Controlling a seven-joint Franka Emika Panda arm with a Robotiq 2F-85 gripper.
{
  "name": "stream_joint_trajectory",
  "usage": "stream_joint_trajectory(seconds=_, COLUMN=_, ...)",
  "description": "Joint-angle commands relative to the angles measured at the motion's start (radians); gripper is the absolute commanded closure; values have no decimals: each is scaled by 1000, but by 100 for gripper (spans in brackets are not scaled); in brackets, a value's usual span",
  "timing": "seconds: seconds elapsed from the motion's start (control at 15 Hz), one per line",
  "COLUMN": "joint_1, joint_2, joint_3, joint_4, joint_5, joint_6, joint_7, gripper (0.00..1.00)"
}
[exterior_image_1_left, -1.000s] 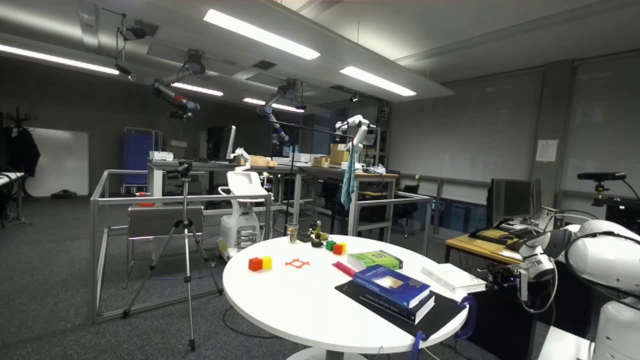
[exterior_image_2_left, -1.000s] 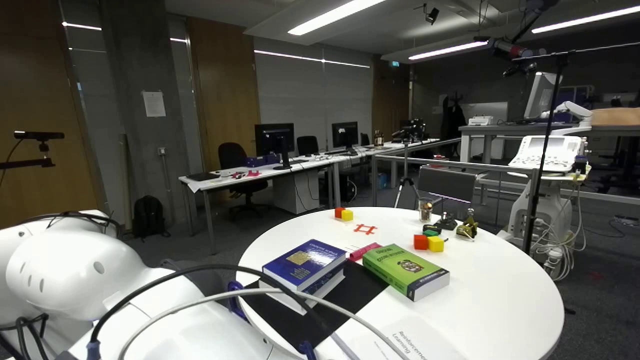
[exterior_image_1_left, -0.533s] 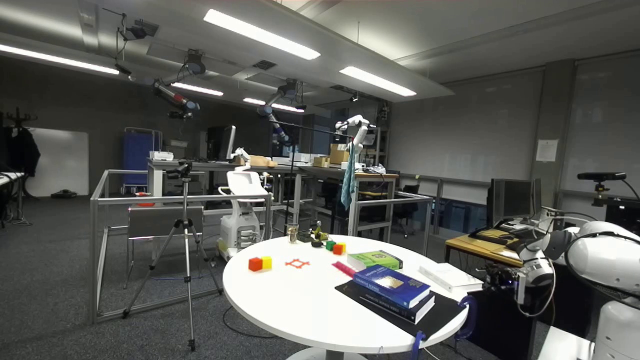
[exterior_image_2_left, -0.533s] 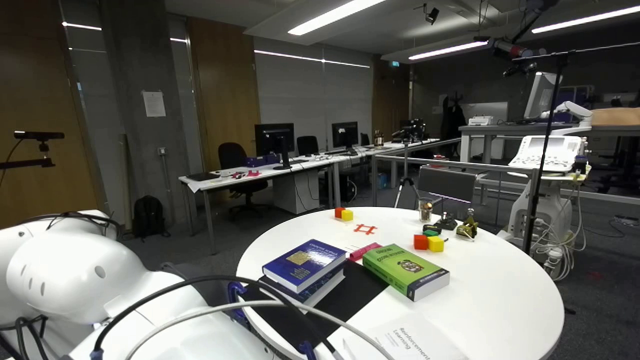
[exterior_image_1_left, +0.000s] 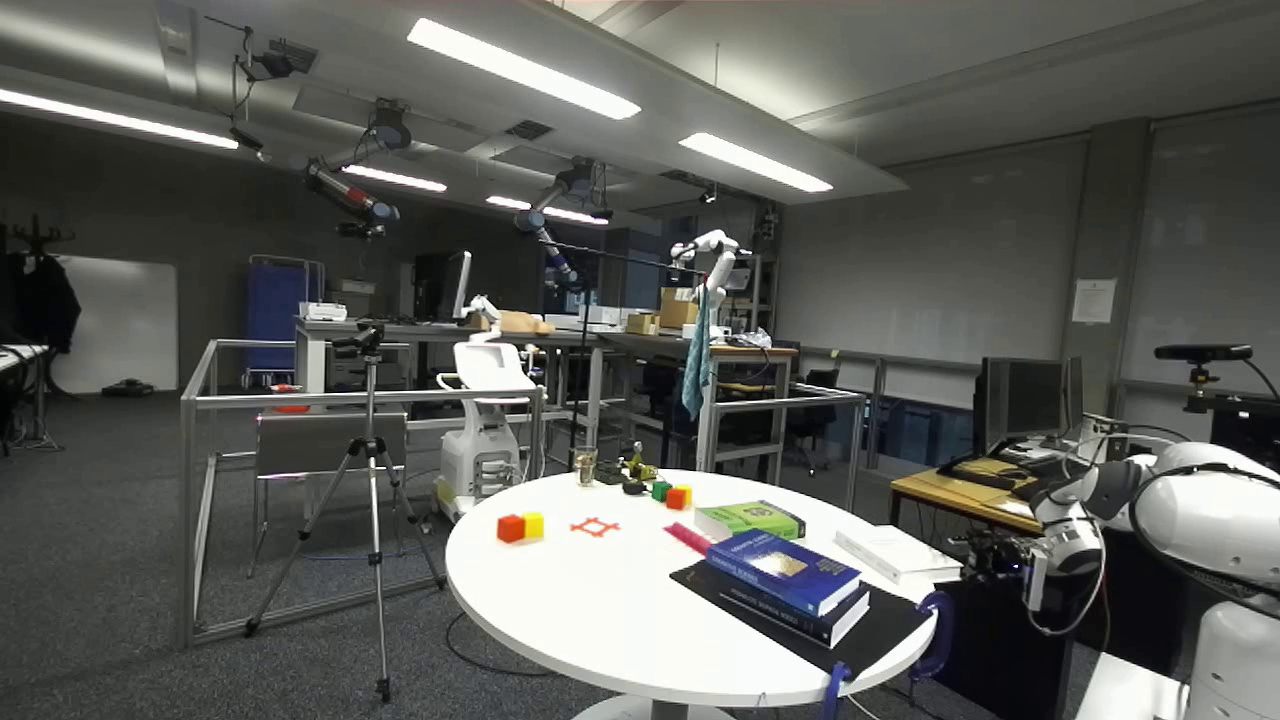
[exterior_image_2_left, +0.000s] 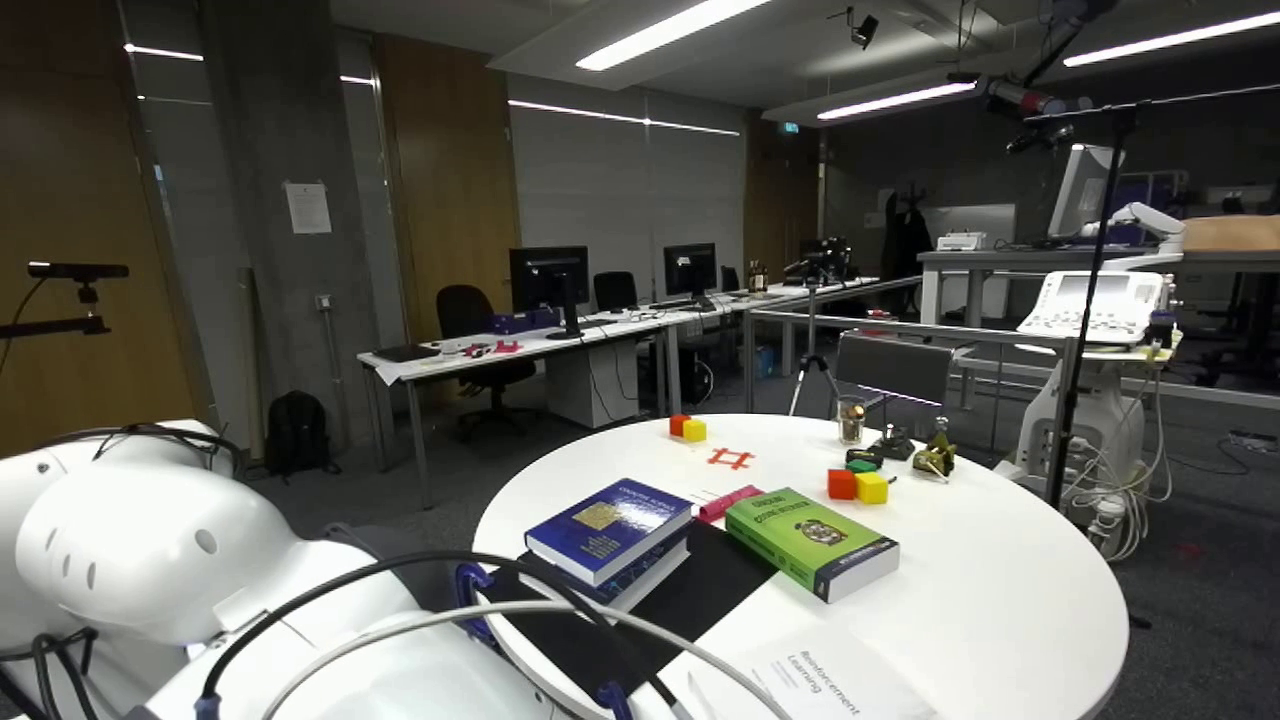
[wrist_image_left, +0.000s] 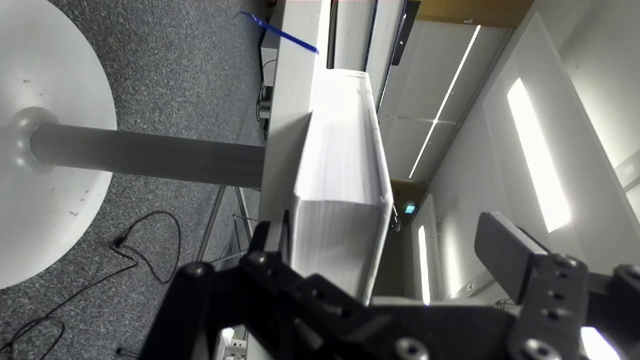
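The claw (wrist_image_left: 382, 227) is spread wide at one edge of the white book (wrist_image_left: 342, 160), which is supported on the round counter (exterior_image_1_left: 610, 610) near the stacked books (exterior_image_1_left: 785, 572)

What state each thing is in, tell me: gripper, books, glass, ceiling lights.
gripper: open wide
white book: closed, lying flat, not gripped
blue book: closed, on top of the dark book
dark book: closed, underneath
green book: closed, lying flat
glass: upright, something inside
ceiling lights: on
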Motion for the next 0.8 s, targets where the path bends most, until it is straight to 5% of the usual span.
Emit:
stream_joint_trajectory(seconds=0.0, joint_1=12, joint_2=0, joint_3=-2, joint_4=-41, joint_5=55, joint_6=45, joint_7=-97, gripper=0)
stream_joint_trajectory(seconds=0.27, joint_1=25, joint_2=0, joint_3=-10, joint_4=-68, joint_5=84, joint_6=71, joint_7=-145, gripper=0)
stream_joint_trajectory(seconds=0.4, joint_1=29, joint_2=1, joint_3=-15, joint_4=-73, joint_5=94, joint_6=75, joint_7=-151, gripper=28)
stream_joint_trajectory(seconds=0.73, joint_1=36, joint_2=0, joint_3=-40, joint_4=-56, joint_5=89, joint_6=74, joint_7=-144, gripper=66)
